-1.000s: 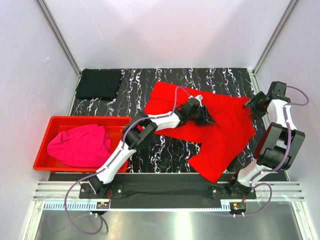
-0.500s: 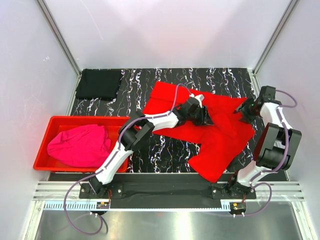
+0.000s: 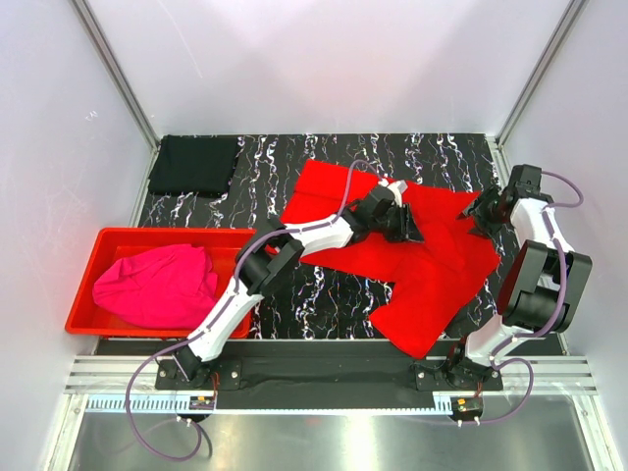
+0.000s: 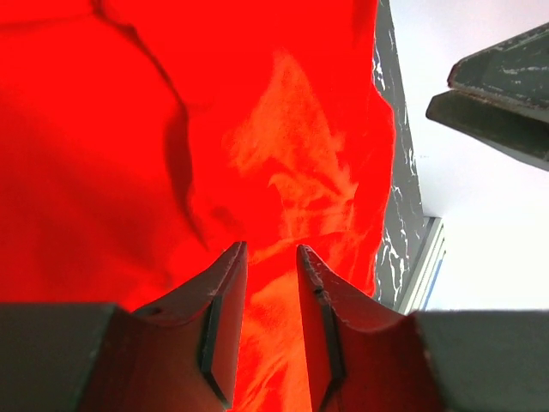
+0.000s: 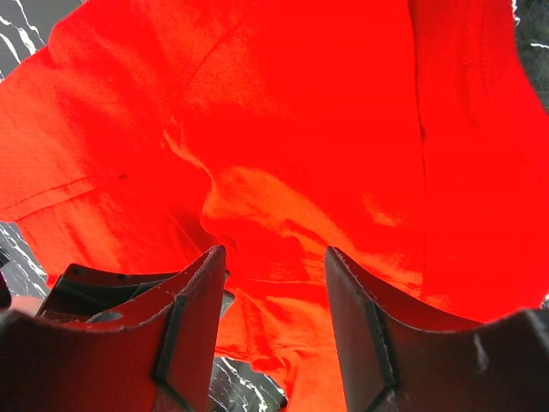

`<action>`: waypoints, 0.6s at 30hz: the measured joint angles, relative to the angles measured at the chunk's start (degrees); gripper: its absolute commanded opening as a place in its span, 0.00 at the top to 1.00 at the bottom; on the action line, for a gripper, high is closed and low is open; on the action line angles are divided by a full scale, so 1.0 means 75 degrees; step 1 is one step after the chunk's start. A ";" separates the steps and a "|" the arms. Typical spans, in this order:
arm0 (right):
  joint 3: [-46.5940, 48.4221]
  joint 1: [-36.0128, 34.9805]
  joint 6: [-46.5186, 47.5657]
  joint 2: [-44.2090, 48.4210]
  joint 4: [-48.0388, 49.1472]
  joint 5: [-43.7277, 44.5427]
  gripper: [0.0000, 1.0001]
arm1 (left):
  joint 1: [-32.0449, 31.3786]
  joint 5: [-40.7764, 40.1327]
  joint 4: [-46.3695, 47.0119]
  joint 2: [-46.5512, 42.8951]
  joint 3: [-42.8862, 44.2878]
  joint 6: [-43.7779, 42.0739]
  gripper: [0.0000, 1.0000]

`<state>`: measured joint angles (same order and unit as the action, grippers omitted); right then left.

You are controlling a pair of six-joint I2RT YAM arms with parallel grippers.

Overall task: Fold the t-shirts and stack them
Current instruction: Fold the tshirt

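Note:
The bright red t-shirt [image 3: 432, 270] lies spread and rumpled on the black marble table [image 3: 324, 294], right of centre. My left gripper [image 3: 406, 225] reaches across onto its middle. In the left wrist view its jaws [image 4: 271, 249] stand a narrow gap apart just over the red cloth [image 4: 129, 129], gripping nothing. My right gripper [image 3: 479, 218] hovers at the shirt's right edge, part open over folds of red cloth [image 5: 300, 112]. The black t-shirt [image 3: 194, 164] lies folded at the back left. The magenta t-shirt [image 3: 157, 285] is bunched in the bin.
A rigid red plastic bin [image 3: 83, 296] sits at the left edge of the table. White walls and metal frame posts close in the table on three sides. The red shirt's lower corner hangs near the front edge [image 3: 412, 343].
My right gripper edged slightly inward at the red shirt's right edge. My left gripper rose slightly over the shirt.

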<state>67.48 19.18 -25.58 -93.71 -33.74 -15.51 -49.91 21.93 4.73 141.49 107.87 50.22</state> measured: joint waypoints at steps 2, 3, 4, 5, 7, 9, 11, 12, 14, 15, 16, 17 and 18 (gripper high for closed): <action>0.0003 0.0000 0.0017 0.0000 -0.0003 0.0003 0.43 | -0.0009 0.0003 -0.0061 0.0090 0.0114 0.0050 0.65; 0.0003 0.0000 0.0020 0.0000 -0.0012 0.0003 0.43 | -0.0012 0.0000 -0.0102 0.0108 0.0114 0.0058 0.65; 0.0003 0.0000 0.0023 0.0000 -0.0012 0.0006 0.43 | -0.0012 -0.0012 -0.0184 0.0131 0.0114 0.0079 0.65; 0.0003 0.0000 0.0026 0.0000 -0.0012 0.0009 0.43 | -0.0012 -0.0015 -0.0265 0.0149 0.0114 0.0082 0.65; 0.0003 0.0000 0.0041 0.0000 -0.0015 0.0032 0.43 | -0.0020 -0.0050 -0.0399 0.0163 0.0111 0.0079 0.65; 0.0009 0.0000 0.0044 0.0000 -0.0015 0.0067 0.43 | -0.0029 -0.0117 -0.0475 0.0163 0.0111 0.0064 0.63; 0.0009 0.0000 0.0047 0.0000 -0.0012 0.0114 0.43 | -0.0038 -0.0178 -0.0527 0.0163 0.0102 0.0044 0.62; 0.0009 0.0000 0.0047 0.0000 -0.0012 0.0125 0.43 | -0.0047 -0.0207 -0.0574 0.0163 0.0096 0.0044 0.62; 0.0009 0.0000 0.0047 0.0000 -0.0012 0.0134 0.43 | -0.0052 -0.0251 -0.0629 0.0163 0.0096 0.0052 0.61; 0.0009 0.0000 0.0047 0.0000 -0.0015 0.0134 0.43 | -0.0055 -0.0286 -0.0644 0.0163 0.0096 0.0052 0.61; 0.0009 0.0000 0.0047 0.0000 -0.0015 0.0137 0.43 | -0.0061 -0.0315 -0.0656 0.0163 0.0099 0.0061 0.61; 0.0009 0.0000 0.0047 0.0000 -0.0012 0.0137 0.43 | -0.0067 -0.0335 -0.0679 0.0163 0.0105 0.0082 0.61; 0.0009 0.0000 0.0047 0.0000 -0.0012 0.0137 0.43 | -0.0067 -0.0344 -0.0708 0.0163 0.0131 0.0085 0.61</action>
<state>67.55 19.18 -25.23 -93.71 -33.82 -14.48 -50.41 19.35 -0.58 142.71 108.86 50.85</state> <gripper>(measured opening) 0.570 0.385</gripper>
